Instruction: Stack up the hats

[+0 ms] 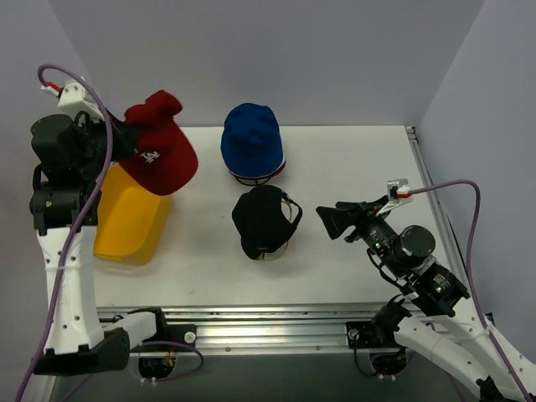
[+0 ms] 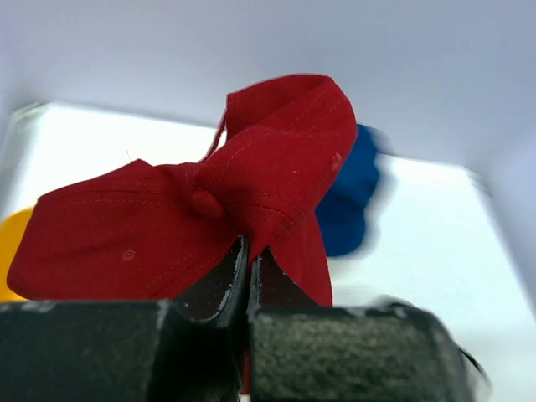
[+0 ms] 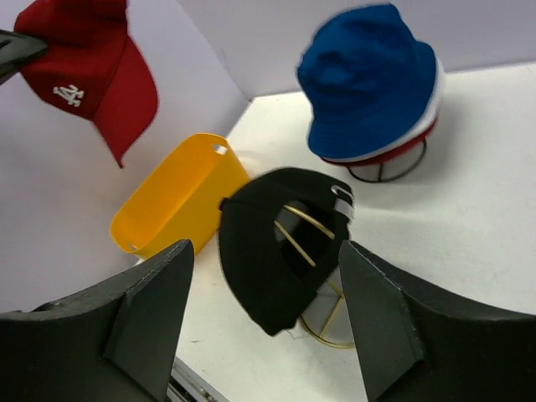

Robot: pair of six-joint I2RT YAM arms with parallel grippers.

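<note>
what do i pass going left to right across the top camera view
left gripper → red baseball cap → blue hat → right gripper

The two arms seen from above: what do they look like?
The left arm and right arm have white links and black joints. A lilac cable loops along each from a white-and-red plug. The left pincer and right pincer are chunky, matte black, two-fingered.

Red cap aloft, blue hat topmost
</note>
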